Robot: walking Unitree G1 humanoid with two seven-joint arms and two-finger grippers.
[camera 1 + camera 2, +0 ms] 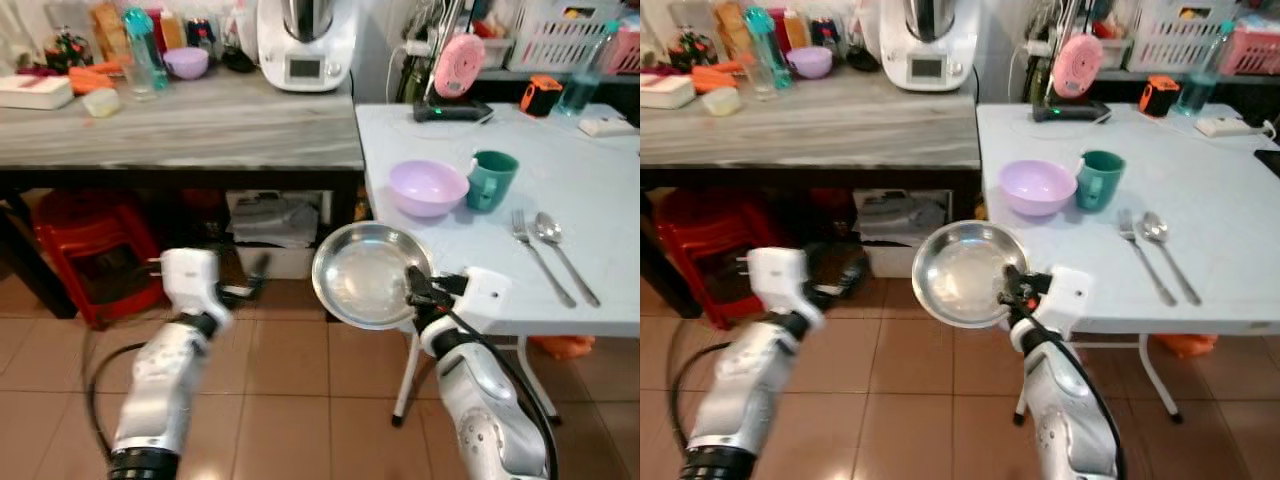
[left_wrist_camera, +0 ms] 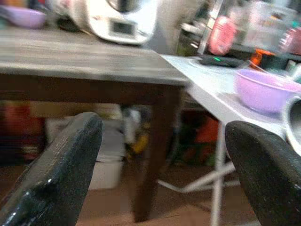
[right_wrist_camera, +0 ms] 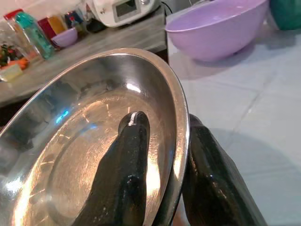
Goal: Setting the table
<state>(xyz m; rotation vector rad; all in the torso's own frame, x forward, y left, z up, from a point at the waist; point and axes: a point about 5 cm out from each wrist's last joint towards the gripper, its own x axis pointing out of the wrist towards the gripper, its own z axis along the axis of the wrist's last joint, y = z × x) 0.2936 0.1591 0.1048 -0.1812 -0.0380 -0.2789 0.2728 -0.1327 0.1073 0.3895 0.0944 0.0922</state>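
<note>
- Clutter stands at the far left on the grey wooden counter (image 1: 180, 125): a white box (image 1: 33, 91), a teal bottle (image 1: 139, 47), a small purple bowl (image 1: 186, 62) and a white kitchen machine (image 1: 306, 42). Under the counter I see a red stool (image 1: 88, 250).
- Left gripper (image 2: 164, 160) hangs low in front of the counter, over the tiled floor (image 1: 270, 400). Its two black fingers are spread wide and hold nothing.
- Steel plate (image 1: 370, 274) is next, tilted, held at the near left corner of the white table (image 1: 600, 200), partly over its edge.
- Right gripper (image 1: 415, 285) is clamped on the plate's rim, with one finger inside the dish and one behind it.
- On the table beyond the plate sits a lilac bowl (image 1: 427, 187), and a green mug (image 1: 492, 179) is just beside it.
- Further right, a fork (image 1: 541, 259) and a spoon (image 1: 562, 252) lie side by side.
- At the table's far edge stand a pink device (image 1: 458, 65), an orange object (image 1: 541, 95) and a white basket (image 1: 565, 32).
</note>
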